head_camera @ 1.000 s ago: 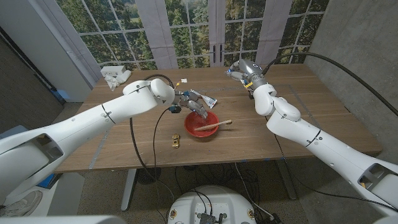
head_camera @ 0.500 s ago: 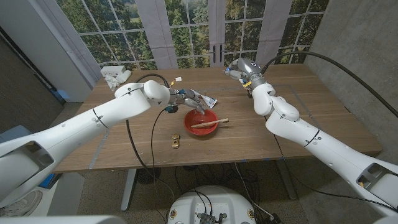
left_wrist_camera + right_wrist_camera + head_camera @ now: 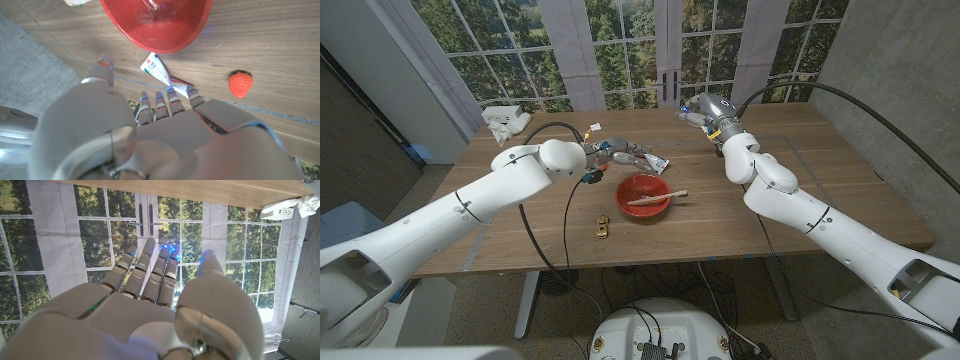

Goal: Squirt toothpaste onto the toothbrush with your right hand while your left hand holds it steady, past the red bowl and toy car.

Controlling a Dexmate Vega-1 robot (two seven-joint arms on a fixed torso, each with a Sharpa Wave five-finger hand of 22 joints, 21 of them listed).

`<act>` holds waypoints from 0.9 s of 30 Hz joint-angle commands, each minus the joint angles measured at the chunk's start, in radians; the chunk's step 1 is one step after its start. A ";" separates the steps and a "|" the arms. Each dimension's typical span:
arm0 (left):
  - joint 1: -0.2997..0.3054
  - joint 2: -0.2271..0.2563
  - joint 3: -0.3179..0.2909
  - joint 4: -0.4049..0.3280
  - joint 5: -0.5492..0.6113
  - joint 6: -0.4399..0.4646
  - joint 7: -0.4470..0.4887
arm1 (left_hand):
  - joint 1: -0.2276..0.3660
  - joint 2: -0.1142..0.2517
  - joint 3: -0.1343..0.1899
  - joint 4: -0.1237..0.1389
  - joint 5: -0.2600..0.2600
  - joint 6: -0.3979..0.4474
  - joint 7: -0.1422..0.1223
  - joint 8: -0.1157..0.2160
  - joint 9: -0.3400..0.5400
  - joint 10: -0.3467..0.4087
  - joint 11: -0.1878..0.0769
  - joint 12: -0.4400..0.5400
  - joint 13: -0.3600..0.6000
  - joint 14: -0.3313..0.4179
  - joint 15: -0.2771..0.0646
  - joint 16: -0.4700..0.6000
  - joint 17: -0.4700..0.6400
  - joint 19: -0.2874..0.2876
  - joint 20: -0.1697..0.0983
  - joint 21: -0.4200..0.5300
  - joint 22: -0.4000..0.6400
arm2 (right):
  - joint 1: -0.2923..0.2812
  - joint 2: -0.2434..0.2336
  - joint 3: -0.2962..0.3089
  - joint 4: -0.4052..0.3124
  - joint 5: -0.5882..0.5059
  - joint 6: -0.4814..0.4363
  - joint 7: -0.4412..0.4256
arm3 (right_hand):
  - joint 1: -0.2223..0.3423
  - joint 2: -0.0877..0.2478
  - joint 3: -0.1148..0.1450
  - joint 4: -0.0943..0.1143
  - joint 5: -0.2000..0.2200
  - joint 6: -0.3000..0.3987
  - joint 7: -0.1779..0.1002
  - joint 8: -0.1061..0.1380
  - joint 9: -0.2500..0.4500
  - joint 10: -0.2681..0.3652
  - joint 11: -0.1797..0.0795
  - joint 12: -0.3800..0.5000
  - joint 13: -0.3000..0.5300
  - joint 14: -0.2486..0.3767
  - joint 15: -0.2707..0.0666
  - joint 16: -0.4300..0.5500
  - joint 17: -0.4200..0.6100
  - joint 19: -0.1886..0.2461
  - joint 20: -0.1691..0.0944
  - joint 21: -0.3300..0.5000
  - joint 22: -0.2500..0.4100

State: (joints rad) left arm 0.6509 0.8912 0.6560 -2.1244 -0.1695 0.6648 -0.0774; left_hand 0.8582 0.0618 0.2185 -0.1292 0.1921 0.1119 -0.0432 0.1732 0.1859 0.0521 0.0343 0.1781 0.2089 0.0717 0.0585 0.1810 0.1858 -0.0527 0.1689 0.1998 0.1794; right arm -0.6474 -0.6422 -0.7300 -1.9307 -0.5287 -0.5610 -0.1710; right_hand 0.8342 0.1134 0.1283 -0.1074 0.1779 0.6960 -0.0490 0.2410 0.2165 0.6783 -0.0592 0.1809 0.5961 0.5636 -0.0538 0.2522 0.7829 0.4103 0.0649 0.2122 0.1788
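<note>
A red bowl (image 3: 642,196) stands mid-table, and a wooden-handled toothbrush (image 3: 660,197) lies across its rim. Just beyond the bowl a white toothpaste tube (image 3: 657,161) lies on the wood. My left hand (image 3: 619,154) hovers beside the tube with its fingers stretched out, holding nothing. The left wrist view has the left hand (image 3: 160,125) reaching over the tube (image 3: 161,74), with the bowl (image 3: 156,27) past it. My right hand (image 3: 699,111) is at the table's far edge, fingers extended. In the right wrist view the hand (image 3: 150,295) is empty. A yellow toy car (image 3: 603,227) sits in front of the bowl.
A red strawberry (image 3: 240,83) lies on the wood near the tube. A white cloth and power strip (image 3: 506,122) sit at the far left corner, also seen as a white bundle (image 3: 292,205). Windows stand behind the table.
My left hand has drawn back from over the red bowl toward the far side, ending beside the toothpaste tube. The right hand has barely moved. The toothbrush stays across the bowl.
</note>
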 commanded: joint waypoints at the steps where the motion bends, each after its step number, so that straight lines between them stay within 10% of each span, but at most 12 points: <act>1: 0.129 -0.008 -0.078 -0.002 0.005 -0.114 0.165 | -0.052 -0.001 -0.013 0.011 -0.004 -0.079 -0.023 -0.006 0.000 -0.059 0.004 0.003 -0.007 -0.026 -0.012 0.002 0.002 0.028 -0.025 0.013 0.003 | 0.011 0.008 0.008 0.011 0.042 0.000 0.033 | -0.028 0.007 -0.003 0.005 0.007 -0.035 0.011 -0.017 0.005 -0.062 0.015 -0.007 -0.008 -0.025 -0.043 -0.007 0.000 0.002 0.002 0.002 0.006; 17: 0.264 -0.051 -0.176 0.112 -0.054 -0.435 0.230 | -0.233 -0.004 -0.057 0.056 -0.012 -0.252 -0.035 -0.002 -0.008 -0.207 -0.038 0.000 -0.023 -0.181 -0.052 -0.013 -0.005 -0.011 -0.164 -0.007 0.005 | -0.012 -0.002 0.051 0.026 0.154 0.089 0.017 | -0.153 -0.021 -0.044 0.031 0.002 -0.215 0.012 -0.058 -0.001 -0.257 0.061 -0.008 -0.082 -0.181 0.009 -0.069 -0.072 0.061 -0.025 0.016 0.007; 27: 0.311 -0.089 -0.208 0.195 -0.074 -0.598 0.242 | -0.329 0.010 -0.077 0.086 -0.006 -0.302 -0.041 -0.001 -0.011 -0.292 -0.073 -0.002 -0.027 -0.284 -0.070 -0.012 -0.006 -0.075 -0.200 -0.017 0.002 | -0.029 -0.007 0.106 0.086 0.307 0.264 0.020 | -0.241 -0.005 -0.058 0.062 0.002 -0.304 0.036 -0.059 -0.013 -0.345 0.072 -0.006 -0.145 -0.299 0.031 -0.084 -0.147 0.047 -0.036 0.000 0.004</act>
State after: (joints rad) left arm 0.8997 0.8391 0.4926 -2.0067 -0.2106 0.2452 0.1418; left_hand 0.5484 0.0646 0.1384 -0.0540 0.1808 -0.1665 -0.0840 0.1661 0.1720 -0.1720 -0.0276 0.1781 0.1812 -0.1686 -0.0041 0.1664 0.1765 -0.1053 -0.0243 0.1893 0.1793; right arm -0.6552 -0.6459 -0.6752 -1.8942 -0.3547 -0.4437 -0.1419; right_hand 0.6142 0.1017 0.0667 -0.0589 0.1816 0.4043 -0.0210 0.1809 0.2043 0.3452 0.0170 0.1770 0.4624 0.2869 -0.0195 0.1731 0.6503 0.4832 0.0372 0.2211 0.1812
